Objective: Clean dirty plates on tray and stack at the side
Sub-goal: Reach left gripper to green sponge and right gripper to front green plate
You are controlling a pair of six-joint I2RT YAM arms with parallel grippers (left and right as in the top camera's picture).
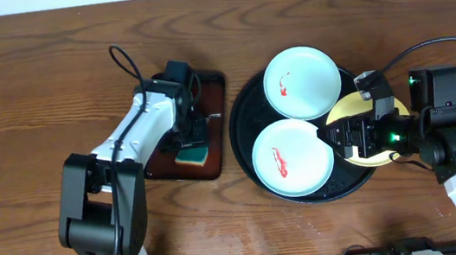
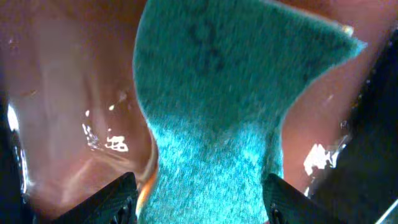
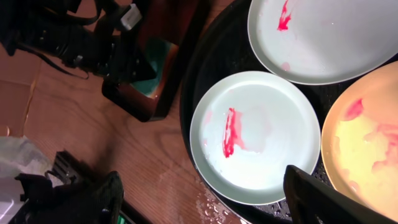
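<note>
Three dirty plates with red smears lie on the black round tray [image 1: 246, 112]: a mint plate [image 1: 302, 82] at the back, a mint plate [image 1: 293, 157] at the front, and a yellow plate [image 1: 373, 155] at the right, partly hidden by my right gripper [image 1: 345, 139]. That gripper is open and empty, above the gap between the front mint plate [image 3: 261, 137] and the yellow plate [image 3: 367, 155]. My left gripper [image 1: 189, 139] is down on the brown rectangular tray [image 1: 211, 95], its fingers [image 2: 199, 202] open around a teal sponge [image 2: 236, 93].
The brown tray [image 3: 180, 25] stands just left of the black tray [image 3: 217, 56]. Water drops [image 3: 211, 202] lie on the wood by the black tray's front rim. A white crumpled thing [image 3: 12, 162] lies at the table's front.
</note>
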